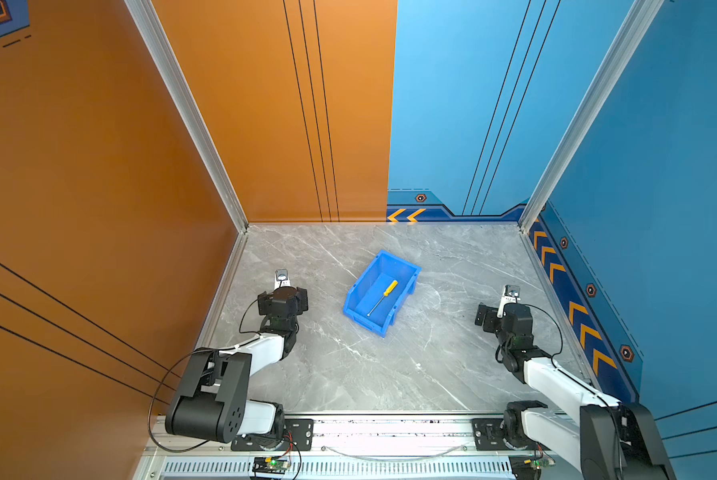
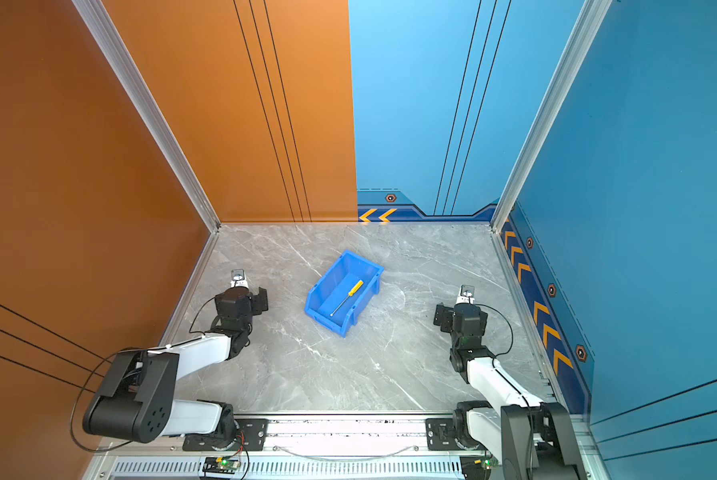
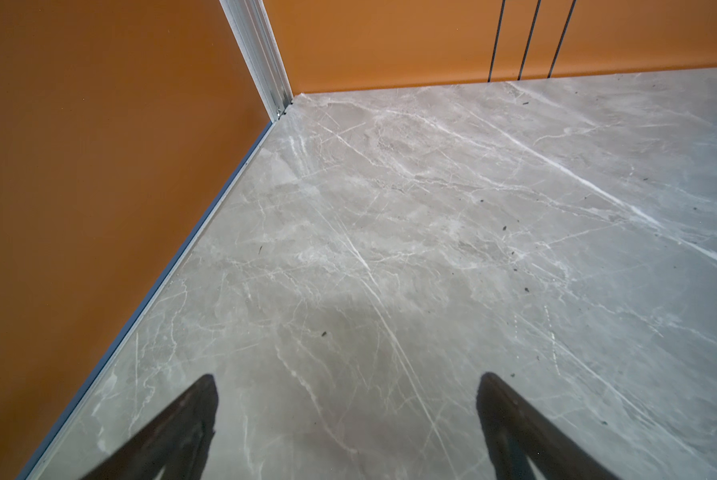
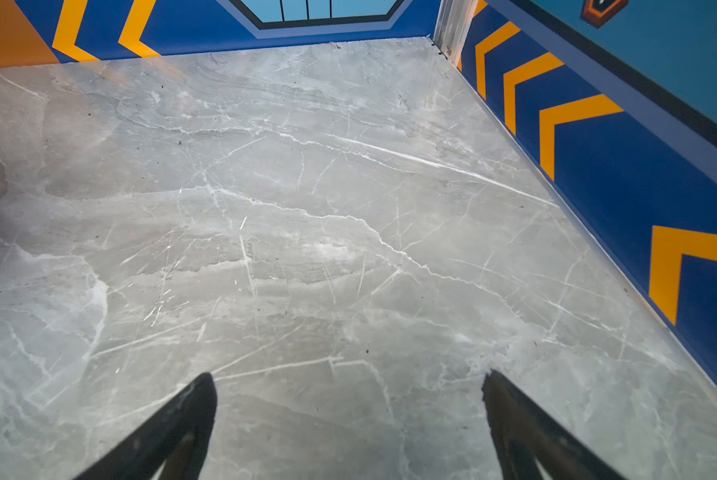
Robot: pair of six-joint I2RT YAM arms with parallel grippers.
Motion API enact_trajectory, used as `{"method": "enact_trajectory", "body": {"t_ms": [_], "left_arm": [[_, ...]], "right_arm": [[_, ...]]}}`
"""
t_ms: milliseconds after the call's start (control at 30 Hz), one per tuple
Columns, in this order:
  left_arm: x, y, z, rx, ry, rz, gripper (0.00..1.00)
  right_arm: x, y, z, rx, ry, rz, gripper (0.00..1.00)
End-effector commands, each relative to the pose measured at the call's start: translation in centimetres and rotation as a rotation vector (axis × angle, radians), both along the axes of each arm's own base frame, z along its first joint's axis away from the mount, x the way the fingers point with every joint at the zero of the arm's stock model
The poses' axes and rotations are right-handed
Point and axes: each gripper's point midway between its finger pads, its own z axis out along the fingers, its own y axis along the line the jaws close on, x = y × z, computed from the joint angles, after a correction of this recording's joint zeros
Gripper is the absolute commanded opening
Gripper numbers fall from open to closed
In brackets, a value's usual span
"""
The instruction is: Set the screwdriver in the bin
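Observation:
The blue bin [image 1: 365, 286] [image 2: 327, 286] stands at an angle in the middle of the grey marble table. Inside it lies the screwdriver [image 1: 381, 299] [image 2: 345, 300], flat on the bin floor, with its yellow handle toward the far wall and its silver shaft toward the low front lip. My left gripper [image 1: 284, 301] [image 2: 240, 305] hovers left of the bin, apart from it. In the left wrist view it [image 3: 347, 382] is open over bare marble. My right gripper [image 1: 510, 316] [image 2: 465, 318] stays well right of the bin, and it [image 4: 349, 378] is also open and empty.
An orange wall [image 1: 99, 208] bounds the table on the left and a blue wall [image 1: 660, 228] with orange chevrons on the right. An aluminium rail [image 1: 390, 428] carrying both arm bases runs along the front edge.

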Motion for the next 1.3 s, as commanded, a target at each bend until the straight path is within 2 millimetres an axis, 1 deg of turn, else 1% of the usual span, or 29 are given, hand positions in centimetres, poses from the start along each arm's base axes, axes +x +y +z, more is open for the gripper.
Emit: {"method": "enact_trajectory", "body": {"t_ms": [0, 100, 167, 233, 300, 433, 567, 767, 1000, 1100, 1267], "left_arm": [[1.1, 0.0, 0.9, 0.004, -0.051, -0.019, 0.98], [1.5, -0.6, 0.2, -0.005, -0.081, -0.058, 0.98], [1.8, -0.7, -0.3, -0.007, -0.084, -0.063, 0.98], [2.0, -0.7, -0.3, -0.009, -0.08, -0.07, 0.98], [1.8, -0.5, -0.4, -0.017, -0.082, -0.06, 0.98], [1.6, -0.3, -0.9, -0.034, -0.09, -0.064, 0.98], [1.5, -0.2, -1.3, -0.04, -0.096, -0.065, 0.98], [1.6, -0.3, -1.3, -0.04, -0.102, -0.068, 0.98], [1.6, -0.3, -1.3, -0.04, -0.106, -0.068, 0.98], [1.6, -0.3, -1.2, -0.04, -0.108, -0.069, 0.98], [1.6, -0.3, -1.3, -0.04, -0.106, -0.069, 0.98]], "right_arm": [[2.1, 0.5, 2.0, 0.005, -0.077, 0.036, 1.0], [3.1, 1.2, 1.9, 0.001, -0.073, 0.078, 1.0], [3.5, 1.2, 2.0, -0.01, -0.084, 0.085, 1.0], [3.9, 0.7, 2.3, -0.012, -0.109, 0.063, 1.0], [4.5, 0.4, 2.4, 0.007, -0.128, 0.055, 1.0], [5.9, 0.8, 2.4, 0.025, -0.141, 0.07, 1.0], [7.0, 0.8, 1.7, 0.021, -0.115, 0.082, 1.0], [7.3, 0.0, 0.7, 0.02, -0.126, 0.044, 1.0], [6.7, -0.7, 0.7, -0.001, -0.157, -0.01, 1.0], [6.6, 0.0, 0.3, -0.031, -0.166, 0.008, 1.0], [6.5, 0.0, 0.2, -0.031, -0.166, 0.012, 1.0]]}}
